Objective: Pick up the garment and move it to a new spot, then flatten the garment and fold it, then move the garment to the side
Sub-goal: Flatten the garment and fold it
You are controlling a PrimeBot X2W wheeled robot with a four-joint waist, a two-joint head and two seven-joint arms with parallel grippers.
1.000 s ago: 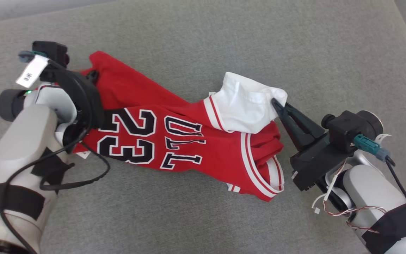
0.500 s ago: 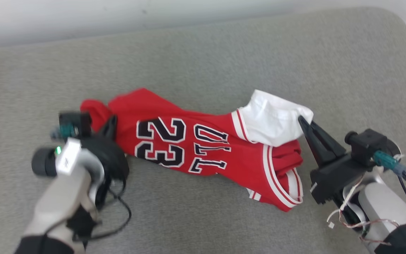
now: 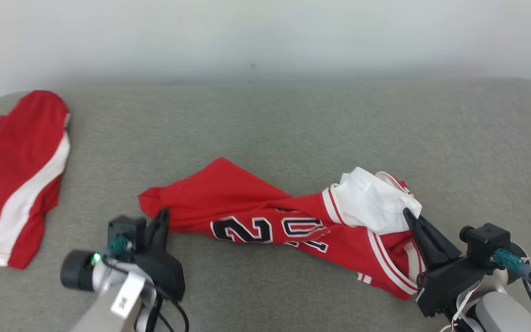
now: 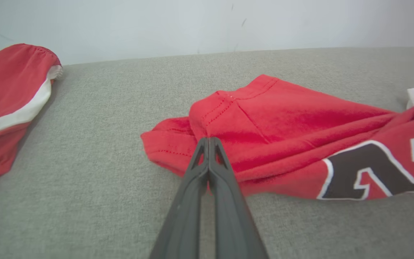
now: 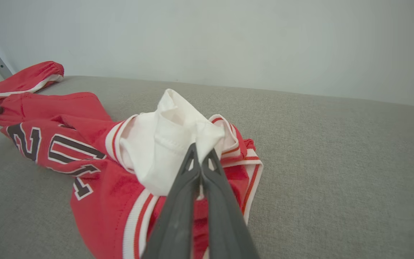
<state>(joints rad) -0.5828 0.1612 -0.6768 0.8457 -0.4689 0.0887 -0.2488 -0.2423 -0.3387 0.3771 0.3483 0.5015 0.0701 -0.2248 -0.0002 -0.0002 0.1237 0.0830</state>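
Pinching left gripper [image 3: 163,214]: closed on your garment [image 3: 228,198] hem, seemingly.
Right gripper [image 3: 407,213]: clamped on its white lining.
Red shorts [image 3: 16,175]: cushion [image 3: 293,124] left edge.

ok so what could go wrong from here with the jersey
1. The left gripper pinches just the hem edge of the jersey; it may slip out under tension.
2. The right gripper holds only the white fabric, so the bunched, twisted red body may not spread flat.
3. Red shorts lie to the left; dragging there could overlap them.
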